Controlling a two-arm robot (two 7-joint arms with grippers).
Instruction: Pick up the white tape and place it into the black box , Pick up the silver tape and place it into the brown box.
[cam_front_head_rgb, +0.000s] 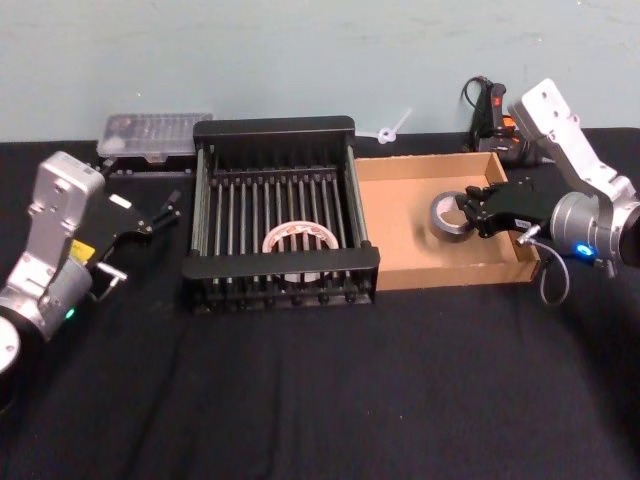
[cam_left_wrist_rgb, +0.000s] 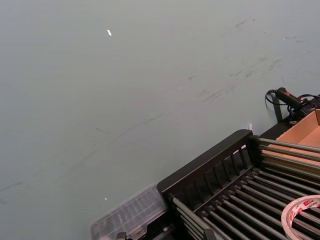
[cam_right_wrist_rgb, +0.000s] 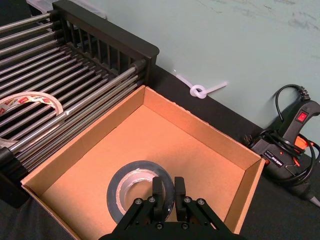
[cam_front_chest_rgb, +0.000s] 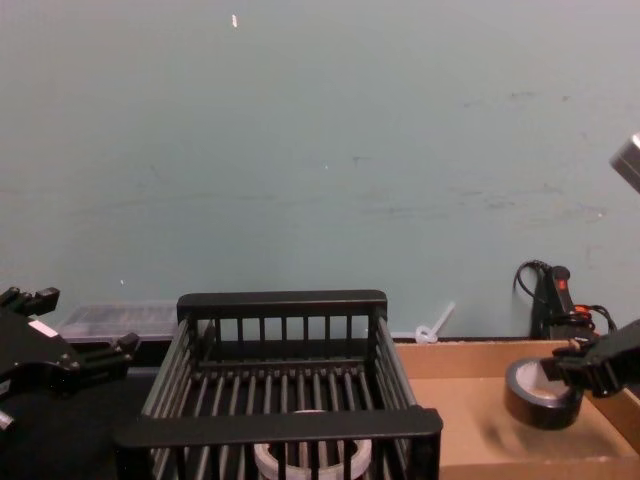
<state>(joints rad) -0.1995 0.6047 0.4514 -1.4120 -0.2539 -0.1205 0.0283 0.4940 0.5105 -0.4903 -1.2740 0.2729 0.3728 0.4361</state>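
The white tape (cam_front_head_rgb: 298, 238) lies flat on the barred floor of the black box (cam_front_head_rgb: 275, 130) at the table's middle; it also shows as a white roll (cam_left_wrist_rgb: 301, 216) and a ring (cam_right_wrist_rgb: 31, 102) in the wrist views. To its right stands the brown box (cam_front_head_rgb: 400, 190). My right gripper (cam_front_head_rgb: 472, 212) is inside it, shut on the wall of the silver tape (cam_front_head_rgb: 447, 216). In the right wrist view the fingers (cam_right_wrist_rgb: 160, 194) pinch the roll's rim (cam_right_wrist_rgb: 131, 182). The chest view shows the roll (cam_front_chest_rgb: 538, 395) tilted just above the cardboard floor. My left gripper (cam_front_head_rgb: 163, 212) is parked open, left of the black box.
A clear plastic case (cam_front_head_rgb: 155, 135) sits behind the black box at the back left. A black glue gun with its cord (cam_front_head_rgb: 492, 110) and a white zip tie (cam_front_head_rgb: 390, 130) lie behind the brown box. Black cloth covers the table front.
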